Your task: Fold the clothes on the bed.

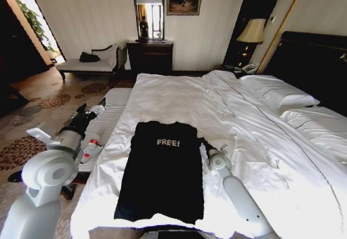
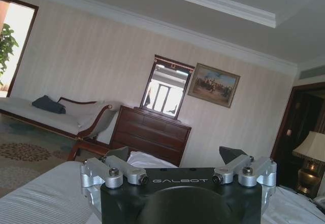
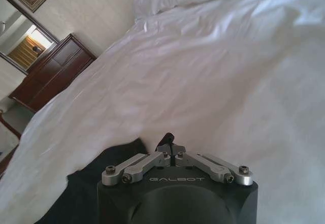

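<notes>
The clothes (image 1: 162,174), a black T-shirt with white "FREE!" lettering, lie flat as a long rectangle on the near left part of the bed (image 1: 255,136). My right gripper (image 1: 205,144) is moving low at the shirt's right edge, level with the lettering. In the right wrist view the right gripper (image 3: 170,144) is shut, with its tips over the white duvet just beside the black fabric (image 3: 96,188). A bit of black cloth shows between the tips. My left gripper (image 1: 91,110) is held up off the bed's left side. In the left wrist view the left gripper (image 2: 176,155) is open with nothing in it.
A striped padded bench (image 1: 108,121) runs along the bed's left side under my left arm. Pillows (image 1: 279,91) and a dark headboard (image 1: 317,65) lie to the right. A dresser (image 1: 150,57), a chaise (image 1: 87,65) and a lamp (image 1: 252,32) stand by the far wall.
</notes>
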Motion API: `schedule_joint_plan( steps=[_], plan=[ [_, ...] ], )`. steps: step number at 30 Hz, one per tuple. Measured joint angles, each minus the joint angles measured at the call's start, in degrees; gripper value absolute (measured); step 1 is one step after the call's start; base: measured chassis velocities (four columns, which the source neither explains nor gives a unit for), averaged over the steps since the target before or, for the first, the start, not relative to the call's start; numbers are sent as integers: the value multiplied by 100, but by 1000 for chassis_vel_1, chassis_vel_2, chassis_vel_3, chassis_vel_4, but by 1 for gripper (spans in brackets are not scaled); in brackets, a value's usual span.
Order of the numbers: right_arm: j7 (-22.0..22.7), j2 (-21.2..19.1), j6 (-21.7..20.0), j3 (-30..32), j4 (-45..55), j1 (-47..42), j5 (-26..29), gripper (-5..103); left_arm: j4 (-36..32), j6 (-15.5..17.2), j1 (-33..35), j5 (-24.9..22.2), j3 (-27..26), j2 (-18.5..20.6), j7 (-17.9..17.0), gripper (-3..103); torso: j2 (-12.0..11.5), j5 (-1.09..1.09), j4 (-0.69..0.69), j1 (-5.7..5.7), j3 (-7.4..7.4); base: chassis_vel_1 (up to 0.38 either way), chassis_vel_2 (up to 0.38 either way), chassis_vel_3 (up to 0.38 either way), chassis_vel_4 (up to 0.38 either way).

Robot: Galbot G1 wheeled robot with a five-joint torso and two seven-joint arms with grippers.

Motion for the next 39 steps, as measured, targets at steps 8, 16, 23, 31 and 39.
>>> schedule_joint_plan(
  steps=[8,16,23,31,39],
  plan=[
    [0,-395,2,-35,-203,289,-70,0,29,-2,-20,7,-2,-2,3,100,0,-1,0,0,0,0,0,0,0],
    [-141,-591,-1,-94,-517,325,-495,0,101,-32,-105,41,62,-20,10,100,0,0,-1,0,0,0,0,0,0],
    [-174,-531,34,-142,-880,382,-655,12,135,-47,-135,91,128,-71,16,100,0,0,-1,0,-1,0,0,0,0],
    [-177,-646,118,71,-348,59,-891,43,222,-83,-165,187,182,-154,21,100,0,-1,0,0,-1,0,0,0,0],
    [599,-739,-253,387,1134,-1019,223,70,170,-65,-316,125,173,-223,-53,100,1,-2,-3,-1,-1,0,0,0,0]
  ],
)
